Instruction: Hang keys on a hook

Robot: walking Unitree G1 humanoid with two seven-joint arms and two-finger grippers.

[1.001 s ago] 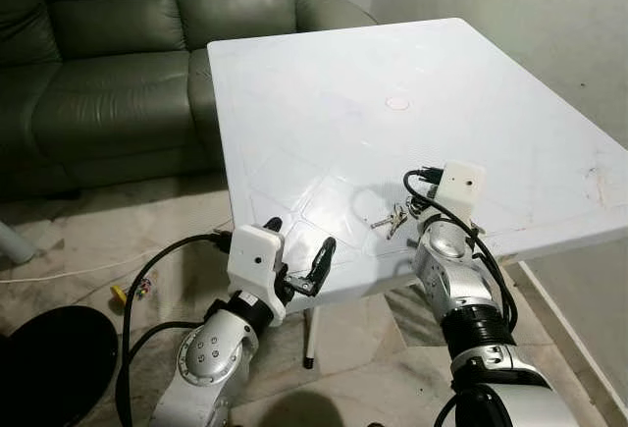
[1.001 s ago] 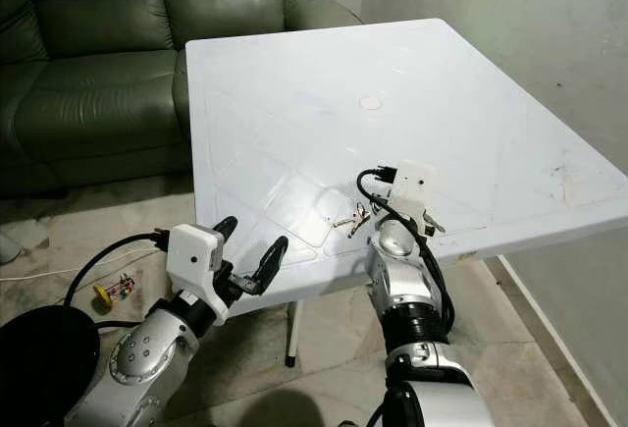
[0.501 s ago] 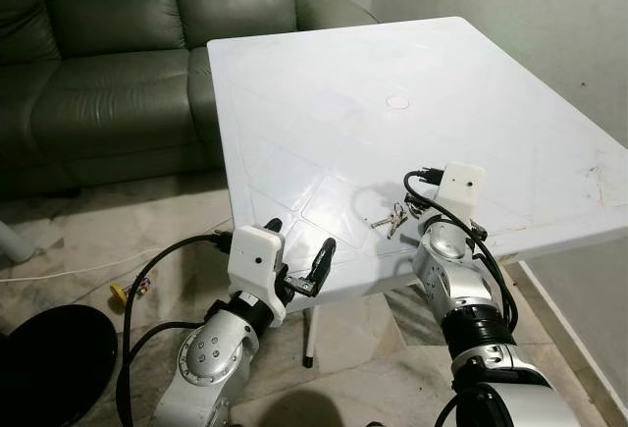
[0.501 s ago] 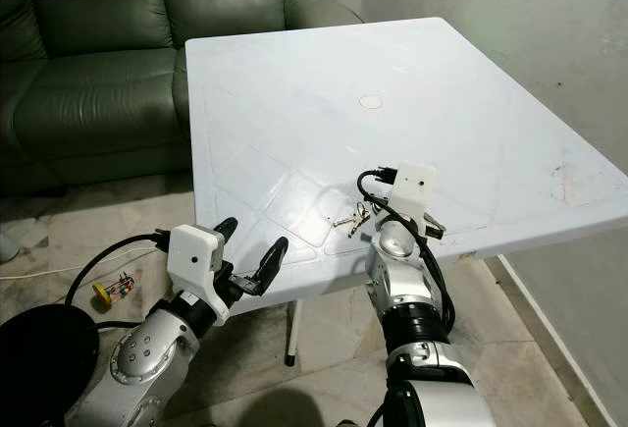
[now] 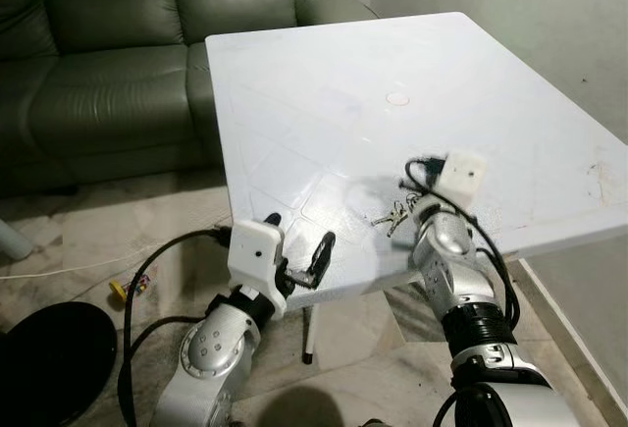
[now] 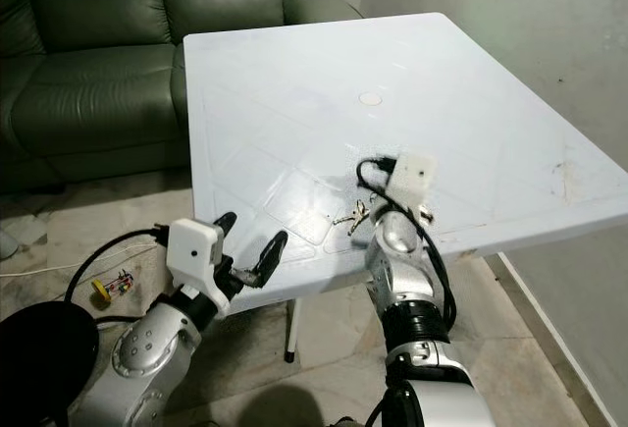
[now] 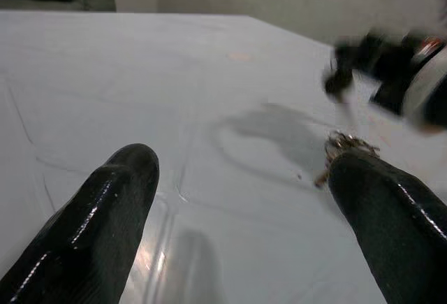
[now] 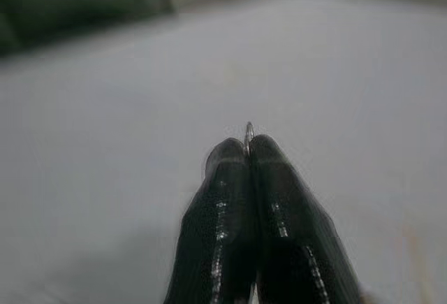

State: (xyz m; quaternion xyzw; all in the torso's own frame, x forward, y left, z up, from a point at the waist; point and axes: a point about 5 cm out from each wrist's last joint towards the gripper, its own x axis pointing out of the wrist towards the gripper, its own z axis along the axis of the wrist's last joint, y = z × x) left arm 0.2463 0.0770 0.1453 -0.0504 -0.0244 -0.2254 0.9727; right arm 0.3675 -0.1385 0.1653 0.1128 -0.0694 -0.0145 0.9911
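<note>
A small bunch of keys (image 5: pixel 390 218) lies near the front edge of the white plastic table (image 5: pixel 324 83). My right gripper (image 8: pixel 248 147) is over the table right beside the keys. Its fingers (image 8: pixel 279 199) are pressed together with a thin metal ring (image 8: pixel 248 131) sticking out at the tips. From the head views the white wrist housing (image 5: pixel 461 172) hides those fingers. My left gripper (image 5: pixel 297 245) hangs open just above the table's front edge, left of the keys. The keys (image 7: pixel 343 145) sit beyond its spread fingertips (image 7: pixel 126 171).
A dark green leather sofa (image 5: pixel 108 64) stands behind the table on the left. A grey wall (image 5: pixel 549 5) runs along the right. On the tiled floor lie a black round object (image 5: pixel 49 358), a small coloured toy (image 5: pixel 132 290) and a cable (image 5: pixel 59 272).
My right wrist has lifted and tilted a little and shows blurred. The keys stay almost where they were. The left arm has barely moved.
</note>
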